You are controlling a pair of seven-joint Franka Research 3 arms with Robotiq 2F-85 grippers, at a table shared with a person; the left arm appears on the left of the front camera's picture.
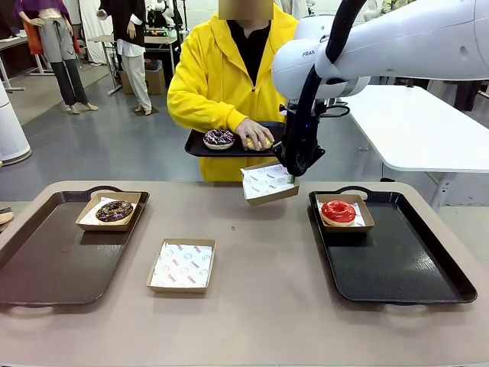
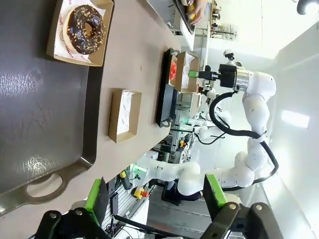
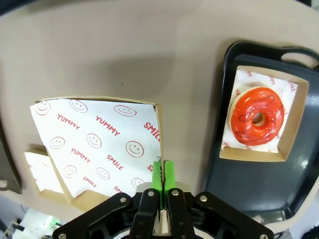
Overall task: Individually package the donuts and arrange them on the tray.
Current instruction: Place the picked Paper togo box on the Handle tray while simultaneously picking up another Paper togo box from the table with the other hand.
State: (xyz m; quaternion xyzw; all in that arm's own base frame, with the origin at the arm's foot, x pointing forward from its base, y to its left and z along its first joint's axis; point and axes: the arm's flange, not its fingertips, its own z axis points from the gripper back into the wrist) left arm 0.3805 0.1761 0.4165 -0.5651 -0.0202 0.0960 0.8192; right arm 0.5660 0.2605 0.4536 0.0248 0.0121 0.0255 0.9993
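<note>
Roughly halfway: the red donut [image 1: 338, 211] sits boxed on the right tray [image 1: 397, 260], the chocolate donut [image 1: 114, 211] boxed on the left tray [image 1: 46, 260]. The right gripper [image 3: 162, 167] pinches an empty box [image 1: 267, 181] by its rim near the person's small tray [image 1: 197, 147], where the purple donut [image 1: 218, 138] and yellow donut [image 1: 250, 145] wait unboxed; the left gripper [image 2: 155, 196] hangs spread

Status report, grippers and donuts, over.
Left gripper open beside left tray. Right gripper shut on empty paper-lined box, held up toward person. Red donut and chocolate donut boxed; sprinkled donut and yellow donut on person's tray. Nothing blocking.

A robotics lab hall: white arm [image 1: 412, 38], grey floor [image 1: 99, 153], beige worktable [image 1: 420, 126].
</note>
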